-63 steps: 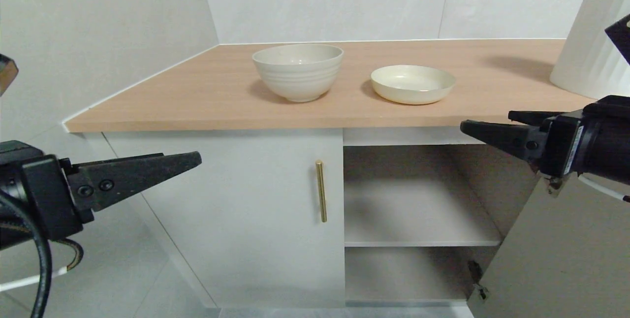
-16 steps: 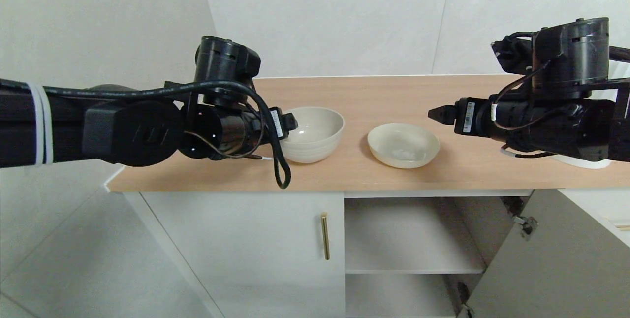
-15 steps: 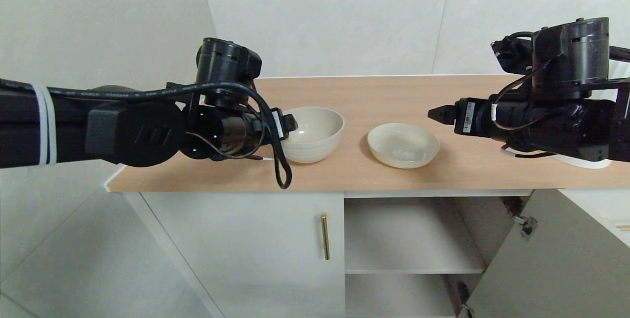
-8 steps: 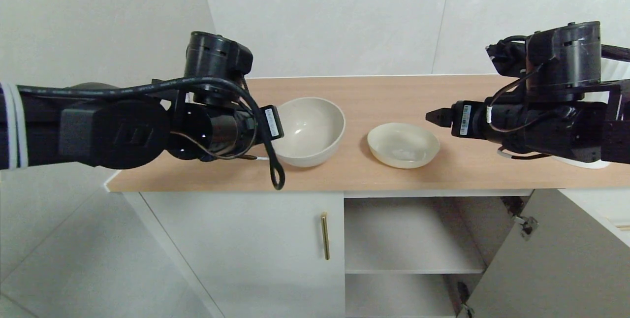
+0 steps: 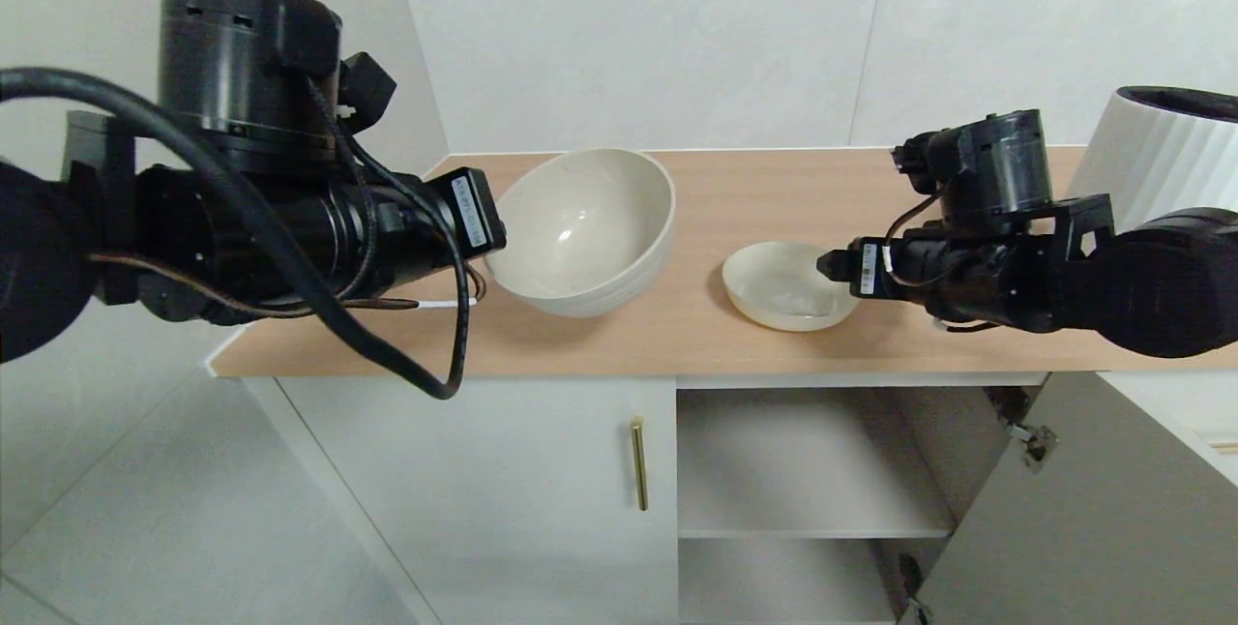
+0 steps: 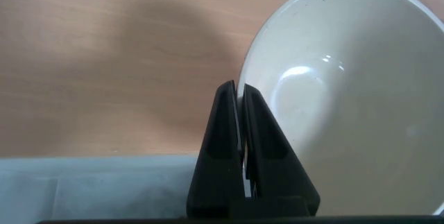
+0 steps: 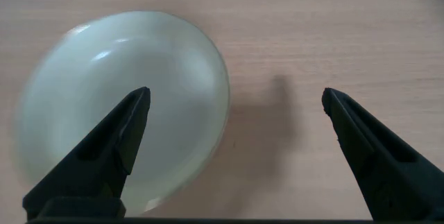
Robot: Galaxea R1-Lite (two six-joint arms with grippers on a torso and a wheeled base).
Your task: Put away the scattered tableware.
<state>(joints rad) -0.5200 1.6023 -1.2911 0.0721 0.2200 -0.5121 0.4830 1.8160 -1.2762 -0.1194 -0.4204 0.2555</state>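
Observation:
A deep cream bowl [image 5: 590,228] hangs tilted above the wooden counter [image 5: 735,190], with my left gripper [image 5: 495,252] shut on its near-left rim. The left wrist view shows the closed fingers [image 6: 241,89] pinching the rim of the bowl [image 6: 347,113]. A shallow cream dish [image 5: 783,291] rests on the counter to the right of the bowl. My right gripper [image 5: 824,265] stands open at the dish's right edge. In the right wrist view one finger of that gripper [image 7: 235,93] is over the dish [image 7: 118,106] and the other over bare wood.
Below the counter the cabinet's right compartment [image 5: 803,451] stands open with a shelf inside, its door [image 5: 1064,509] swung out to the right. The left door with a gold handle [image 5: 635,463] is closed. A white ribbed container [image 5: 1161,151] stands at the counter's right end.
My left gripper has lifted the deep bowl off the counter and tilted it. My right gripper has come down and leftward to the shallow dish's edge.

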